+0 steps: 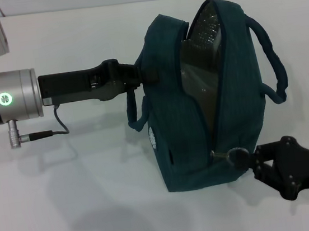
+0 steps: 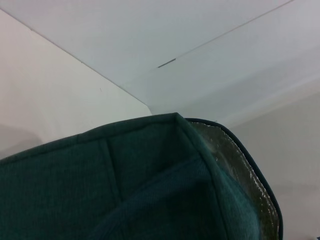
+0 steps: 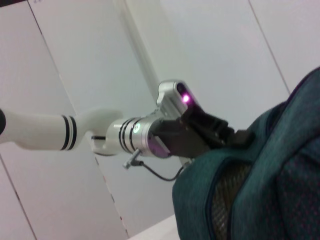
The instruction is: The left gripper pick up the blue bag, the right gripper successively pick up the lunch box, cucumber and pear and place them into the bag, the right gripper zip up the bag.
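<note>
The blue bag (image 1: 185, 134) stands on the white table, its zip open along the far part, where the silver foil lining (image 1: 204, 36) shows. My left gripper (image 1: 145, 74) is shut on the bag's left upper edge. My right gripper (image 1: 251, 159) is at the bag's near end, shut on the ring zipper pull (image 1: 233, 153). The left wrist view shows the bag's fabric and foil rim (image 2: 150, 185) up close. The right wrist view shows the bag (image 3: 280, 175) and the left gripper (image 3: 239, 137) on it. The lunch box, cucumber and pear are out of view.
The white table (image 1: 69, 205) spreads around the bag. The left arm's silver cylinder with the green light (image 1: 11, 96) reaches in from the left edge, with a cable (image 1: 60, 124) hanging under it. One bag handle (image 1: 271, 56) loops out to the right.
</note>
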Robot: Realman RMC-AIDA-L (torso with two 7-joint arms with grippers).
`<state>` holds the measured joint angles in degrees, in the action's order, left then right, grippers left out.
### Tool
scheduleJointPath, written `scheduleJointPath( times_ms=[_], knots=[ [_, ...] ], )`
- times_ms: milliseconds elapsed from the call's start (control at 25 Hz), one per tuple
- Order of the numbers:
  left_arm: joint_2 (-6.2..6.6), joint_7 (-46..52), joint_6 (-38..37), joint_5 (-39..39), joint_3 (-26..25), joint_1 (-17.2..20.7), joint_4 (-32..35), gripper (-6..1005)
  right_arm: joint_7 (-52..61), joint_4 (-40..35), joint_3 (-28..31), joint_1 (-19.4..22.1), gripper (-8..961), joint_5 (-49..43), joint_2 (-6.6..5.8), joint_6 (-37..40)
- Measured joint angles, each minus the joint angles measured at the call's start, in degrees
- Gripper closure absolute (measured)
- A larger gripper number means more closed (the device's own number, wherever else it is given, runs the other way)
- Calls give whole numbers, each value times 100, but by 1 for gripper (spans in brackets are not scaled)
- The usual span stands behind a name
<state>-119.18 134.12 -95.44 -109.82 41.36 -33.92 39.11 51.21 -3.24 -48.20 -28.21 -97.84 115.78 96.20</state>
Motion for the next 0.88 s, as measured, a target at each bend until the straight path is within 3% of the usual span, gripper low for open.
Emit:
scheduleJointPath(
  times_ms=[560, 880],
  knots=[
    [3, -489, 0, 34, -32, 10, 0, 850, -37, -62, 4, -156, 938, 389, 41, 456],
    [-11, -1409, 72, 910, -60, 373, -150, 849, -40, -36, 4, -272, 938, 422, 41, 530]
  ],
)
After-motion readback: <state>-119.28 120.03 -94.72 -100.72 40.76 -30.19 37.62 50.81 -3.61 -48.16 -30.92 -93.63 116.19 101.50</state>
